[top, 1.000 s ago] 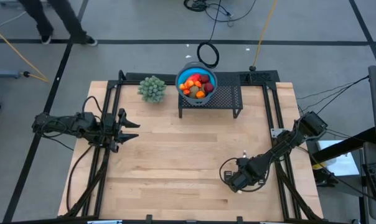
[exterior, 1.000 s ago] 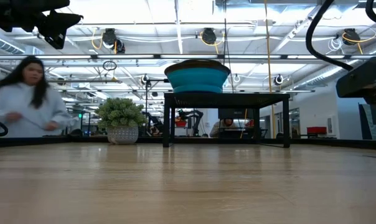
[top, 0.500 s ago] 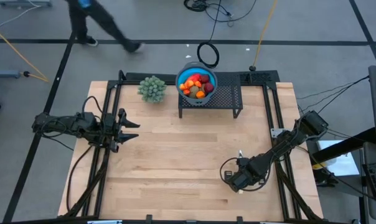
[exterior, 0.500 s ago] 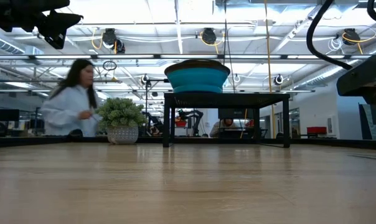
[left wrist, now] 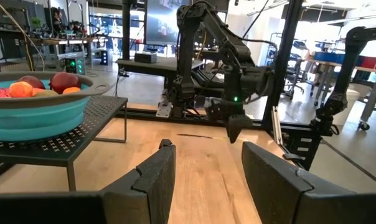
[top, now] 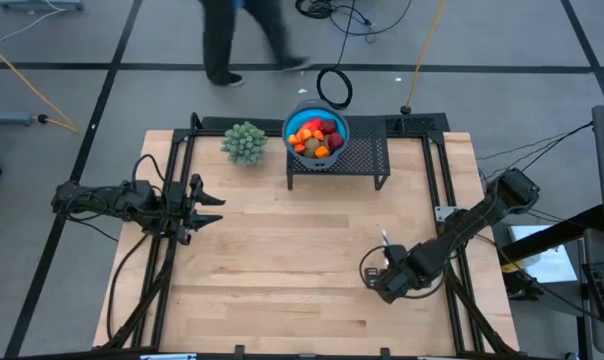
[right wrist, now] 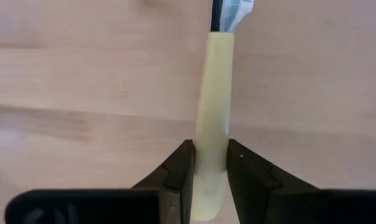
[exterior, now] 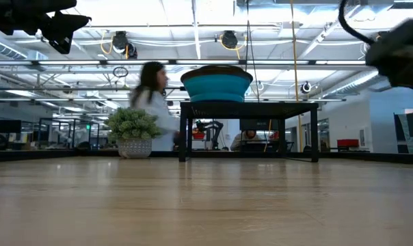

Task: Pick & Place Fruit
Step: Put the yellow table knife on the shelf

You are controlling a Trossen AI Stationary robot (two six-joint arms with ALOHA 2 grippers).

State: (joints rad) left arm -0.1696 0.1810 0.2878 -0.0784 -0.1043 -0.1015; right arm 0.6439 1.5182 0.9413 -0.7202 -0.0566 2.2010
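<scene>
Fruit [top: 316,137] sits heaped in the blue bowl [top: 294,123] on the black mesh stand [top: 367,158] at the table's [top: 282,260] far edge, beside the green plant [top: 244,142]. Left gripper [top: 210,203] hovers near the table's left side, fingers apart, nothing between them. Right gripper [right wrist: 210,163] at the near right is clamped on the pale yellow knife [right wrist: 213,112] handle.

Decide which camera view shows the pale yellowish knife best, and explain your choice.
The right wrist view: the knife fills the picture, its pale handle clamped between the right end effector fingers. The high view shows it only as a tiny sliver by that end effector. I cannot make it out in the low or left wrist views.
</scene>
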